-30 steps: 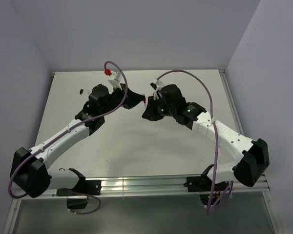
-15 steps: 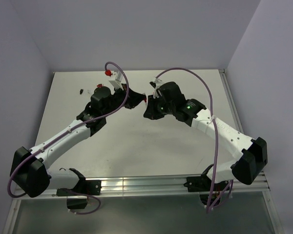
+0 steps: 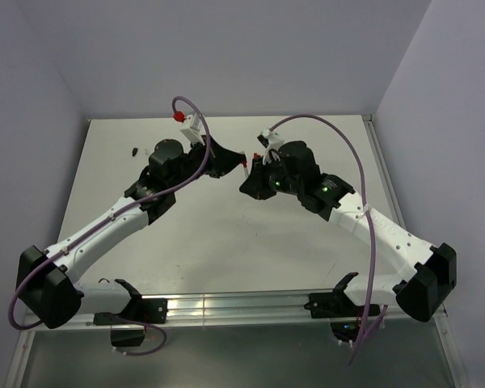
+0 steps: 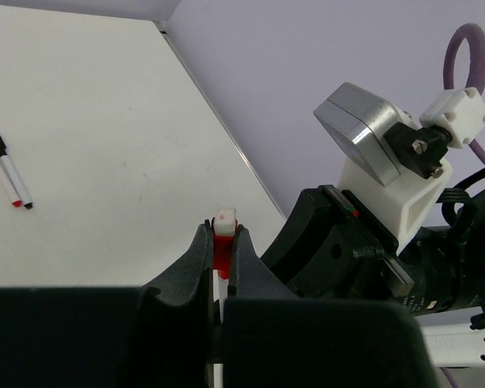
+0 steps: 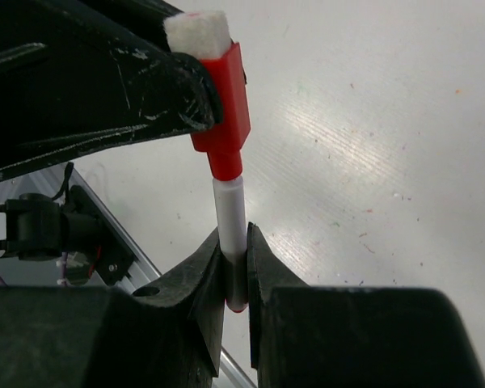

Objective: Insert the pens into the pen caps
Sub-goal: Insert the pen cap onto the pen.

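My left gripper and right gripper meet tip to tip above the back middle of the table. The left gripper is shut on a red pen cap with a white felt end. In the right wrist view the right gripper is shut on a white pen barrel. The pen's upper end sits inside the red cap, which the left fingers hold. Two more pens lie side by side on the table at the back middle.
A small dark item lies on the table at the back left. A purple cable with a red plug tip arches over the left wrist. The table's right edge meets the wall. A metal rail runs along the near edge.
Both grippers have risen slightly, still tip to tip. The right arm has stretched out, its elbow swinging right and lower. Both grips are unchanged.
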Robot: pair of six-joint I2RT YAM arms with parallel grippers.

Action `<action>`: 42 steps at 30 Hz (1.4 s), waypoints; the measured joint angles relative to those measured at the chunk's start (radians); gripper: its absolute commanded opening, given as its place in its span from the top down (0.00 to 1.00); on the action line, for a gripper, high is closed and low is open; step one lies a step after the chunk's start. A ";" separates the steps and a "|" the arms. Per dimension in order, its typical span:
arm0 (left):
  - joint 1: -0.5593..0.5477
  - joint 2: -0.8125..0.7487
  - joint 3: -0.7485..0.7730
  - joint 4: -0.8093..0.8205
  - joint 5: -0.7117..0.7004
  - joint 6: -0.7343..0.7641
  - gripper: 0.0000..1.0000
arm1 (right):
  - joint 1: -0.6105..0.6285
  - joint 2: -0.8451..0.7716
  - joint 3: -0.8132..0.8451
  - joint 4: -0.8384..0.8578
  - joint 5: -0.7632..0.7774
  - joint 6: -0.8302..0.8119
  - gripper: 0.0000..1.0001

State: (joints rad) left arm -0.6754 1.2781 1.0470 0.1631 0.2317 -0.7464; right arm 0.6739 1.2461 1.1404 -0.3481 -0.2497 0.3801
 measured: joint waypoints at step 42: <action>-0.051 -0.006 0.014 -0.026 -0.063 0.054 1.00 | -0.002 -0.044 -0.048 0.060 0.008 0.012 1.00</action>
State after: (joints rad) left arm -0.7265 1.2724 1.0607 0.1371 0.1692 -0.6922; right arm 0.6724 1.2022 1.0920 -0.2886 -0.2413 0.3920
